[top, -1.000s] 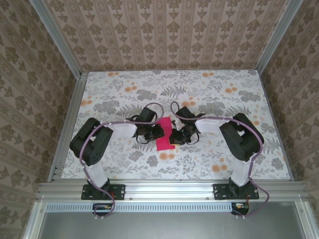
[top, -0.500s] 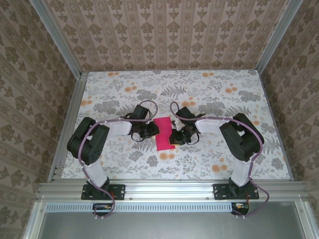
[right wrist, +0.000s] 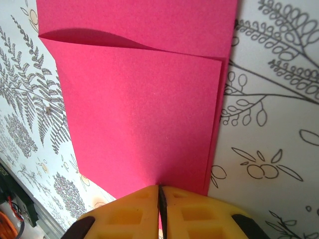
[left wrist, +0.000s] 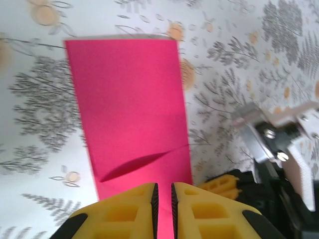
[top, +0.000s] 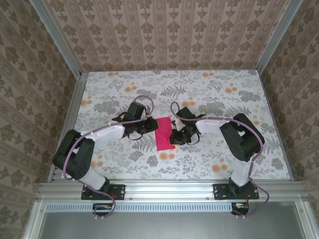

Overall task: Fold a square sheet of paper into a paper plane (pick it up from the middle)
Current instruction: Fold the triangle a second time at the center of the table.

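The square sheet of paper (top: 164, 133) lies folded in half on the flowered table, a tall magenta-red rectangle (left wrist: 129, 99) with its top layer lifting a little along one edge (right wrist: 139, 99). My left gripper (top: 149, 126) is raised above the paper's left edge. Its yellow pads stand a narrow gap apart with nothing between them, and the paper shows below (left wrist: 163, 191). My right gripper (top: 174, 138) is at the paper's right edge, shut, its tips (right wrist: 160, 190) resting on the top layer. Whether it pinches the sheet I cannot tell.
The floral tabletop (top: 209, 94) stretches free behind and to both sides of the paper. Metal frame rails (top: 70, 124) and patterned walls close the table in. The right arm's fingers and wrist (left wrist: 271, 142) sit close beside the paper in the left wrist view.
My left gripper has risen above the paper's left edge, and its arm has stretched out to the left. The right gripper and the paper have stayed put.
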Action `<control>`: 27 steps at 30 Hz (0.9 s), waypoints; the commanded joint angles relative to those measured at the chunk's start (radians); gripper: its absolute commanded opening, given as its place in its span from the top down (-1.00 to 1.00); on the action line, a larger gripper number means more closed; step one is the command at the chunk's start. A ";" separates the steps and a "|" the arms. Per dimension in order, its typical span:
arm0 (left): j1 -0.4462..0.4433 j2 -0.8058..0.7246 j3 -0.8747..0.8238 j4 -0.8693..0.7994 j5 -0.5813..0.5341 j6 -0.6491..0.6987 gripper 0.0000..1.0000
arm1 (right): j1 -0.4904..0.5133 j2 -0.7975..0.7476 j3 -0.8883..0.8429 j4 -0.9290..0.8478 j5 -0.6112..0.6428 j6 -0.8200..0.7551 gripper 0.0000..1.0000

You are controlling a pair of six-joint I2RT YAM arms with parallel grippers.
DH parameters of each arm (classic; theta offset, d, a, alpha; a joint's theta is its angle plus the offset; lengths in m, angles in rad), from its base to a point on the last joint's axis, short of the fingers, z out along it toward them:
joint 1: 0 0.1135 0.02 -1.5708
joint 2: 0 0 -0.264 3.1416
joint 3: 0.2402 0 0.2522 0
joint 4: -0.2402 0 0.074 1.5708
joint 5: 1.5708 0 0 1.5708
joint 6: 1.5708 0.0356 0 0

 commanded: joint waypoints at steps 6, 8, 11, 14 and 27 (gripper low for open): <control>-0.089 0.092 0.017 -0.006 -0.018 -0.030 0.71 | -0.003 0.041 -0.060 -0.060 0.058 0.024 0.77; -0.092 0.127 0.032 -0.013 -0.016 -0.041 0.72 | -0.006 0.036 -0.065 -0.045 0.042 0.028 0.77; -0.093 0.168 0.040 -0.009 -0.017 -0.063 0.75 | -0.009 0.022 -0.065 -0.026 0.018 0.032 0.77; -0.092 0.191 0.050 -0.010 -0.026 -0.079 0.75 | -0.011 -0.008 -0.060 -0.001 -0.015 0.038 0.77; -0.092 0.219 0.062 -0.071 -0.047 -0.098 0.76 | 0.006 -0.015 0.035 0.030 -0.108 0.043 0.75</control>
